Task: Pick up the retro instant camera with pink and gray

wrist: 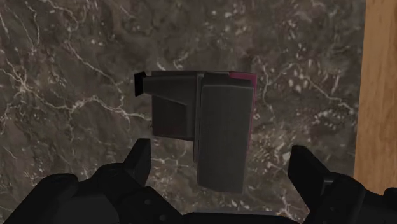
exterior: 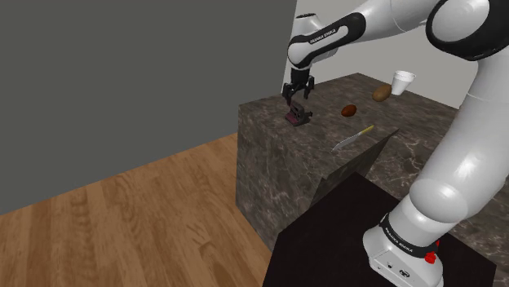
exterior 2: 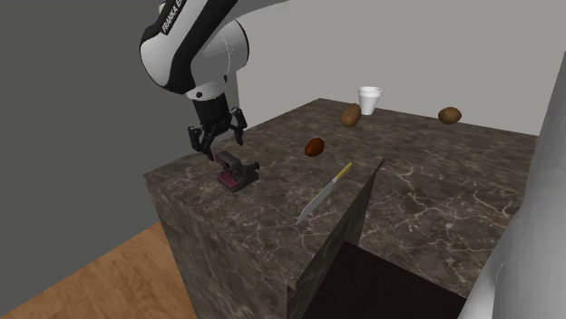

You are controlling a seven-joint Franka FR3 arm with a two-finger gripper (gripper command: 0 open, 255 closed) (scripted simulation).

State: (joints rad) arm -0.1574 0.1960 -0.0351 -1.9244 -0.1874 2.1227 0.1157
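The instant camera [exterior: 298, 117] is a small dark grey block with a pink edge, lying on the dark marbled counter [exterior: 326, 167] near its left corner. In the second exterior view the camera [exterior 2: 236, 170] lies just below my gripper [exterior 2: 218, 145]. My gripper [exterior: 297, 98] hangs right above it, open, not touching it. In the wrist view the camera [wrist: 207, 124] lies between and beyond my two black fingers [wrist: 137, 162], which stand wide apart; the gripper [wrist: 219, 167] holds nothing.
On the counter lie a knife with a yellow handle [exterior 2: 325, 192], a brown oval thing [exterior 2: 314, 146], two brown potato-like lumps [exterior 2: 351, 114] [exterior 2: 449, 115] and a white cup [exterior 2: 369, 99]. The counter edge drops to a wooden floor [exterior: 139, 228] close beside the camera.
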